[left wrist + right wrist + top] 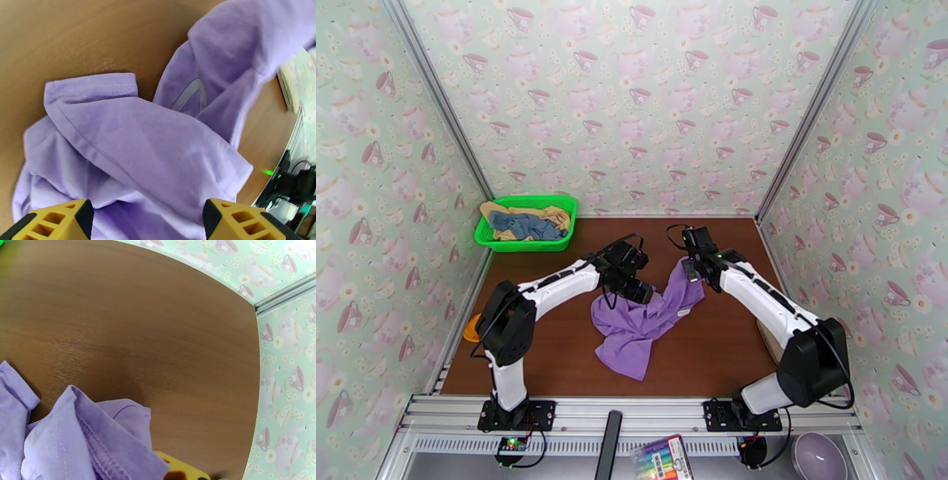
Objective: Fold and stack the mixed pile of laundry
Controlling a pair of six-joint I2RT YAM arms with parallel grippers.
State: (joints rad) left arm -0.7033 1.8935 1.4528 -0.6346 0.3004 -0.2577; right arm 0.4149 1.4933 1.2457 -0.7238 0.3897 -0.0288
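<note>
The purple T-shirt point(636, 331) lies crumpled at the table's centre, and one corner rises to my right gripper point(694, 272), which is shut on it. In the right wrist view a hemmed fold of the shirt point(79, 437) bunches against a yellow finger point(177, 471). My left gripper point(632, 288) hovers over the shirt's left part. Its yellow fingertips point(51, 221) stand wide apart and open above the purple cloth point(158, 150). The slate-blue shirt point(529, 227) and the tan-yellow one point(555, 215) lie in the green basket point(523, 245).
The green basket sits at the back left corner of the brown table point(553, 363). An orange object point(472, 328) pokes out at the left edge. A tan board point(770, 339) lies by the right arm. A marker box point(662, 458) and a purple bowl point(818, 458) rest below the front rail.
</note>
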